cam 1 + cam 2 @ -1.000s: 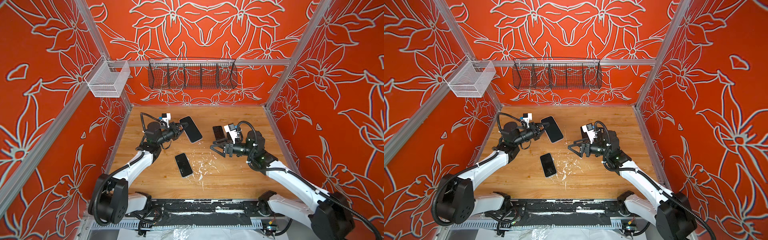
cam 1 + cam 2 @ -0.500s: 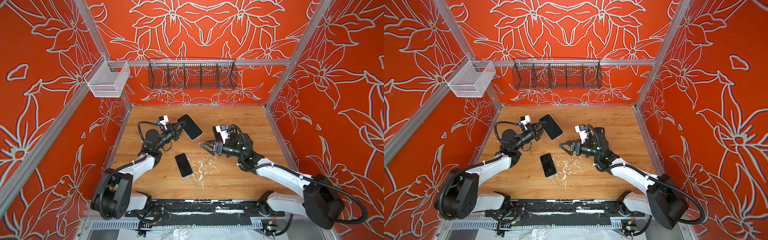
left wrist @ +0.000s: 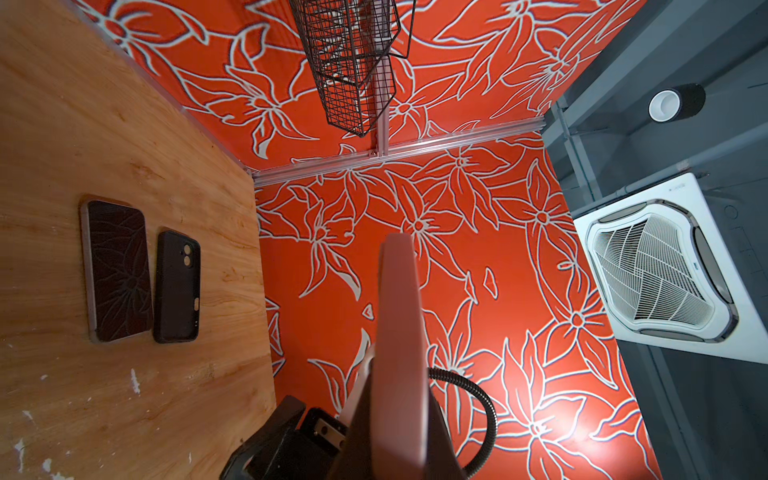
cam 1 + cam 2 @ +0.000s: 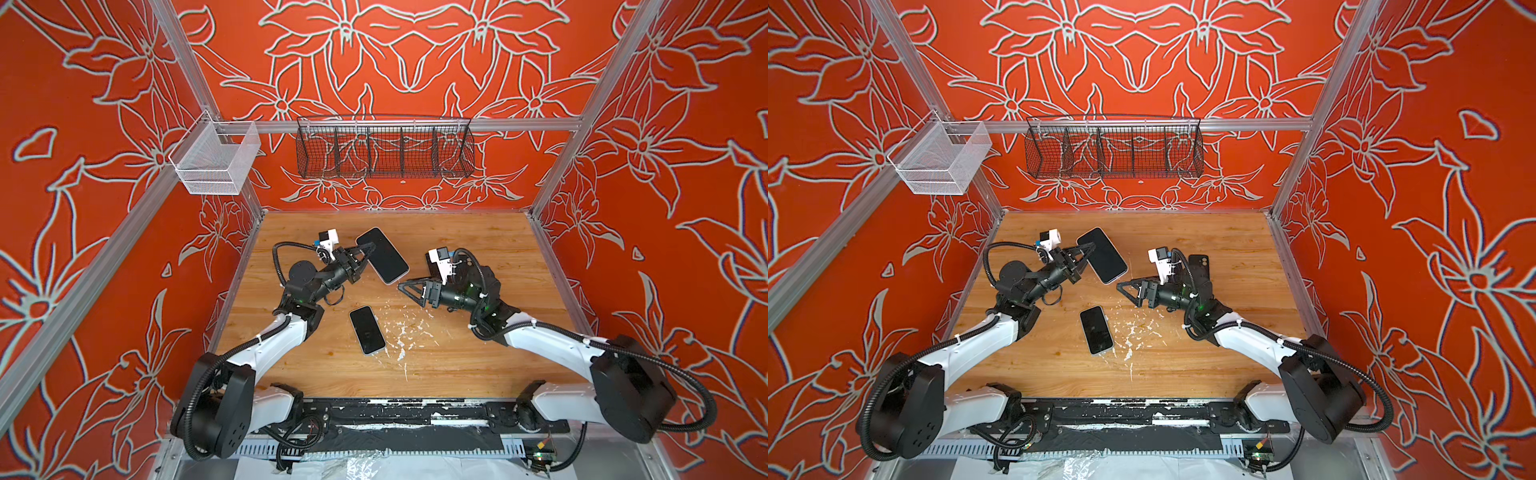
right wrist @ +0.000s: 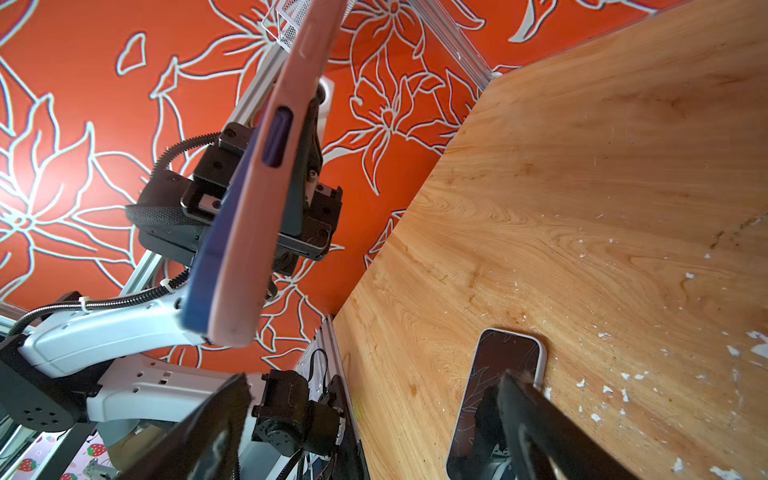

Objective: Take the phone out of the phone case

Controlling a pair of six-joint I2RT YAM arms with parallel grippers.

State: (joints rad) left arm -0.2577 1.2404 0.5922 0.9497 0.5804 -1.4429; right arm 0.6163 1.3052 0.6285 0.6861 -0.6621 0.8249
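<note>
Centre frame: left gripper (image 4: 366, 254) clenched on cased phone (image 4: 386, 257), held aloft; right gripper (image 4: 409, 294), just lower right, jaws spread wide.

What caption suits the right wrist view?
The left gripper holds a pink-cased phone aloft; a second phone lies on the table.

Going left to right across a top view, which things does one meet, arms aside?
White wire-mesh basket → black-screened phone in pink case, held up → black phone case on the wooden table.
</note>
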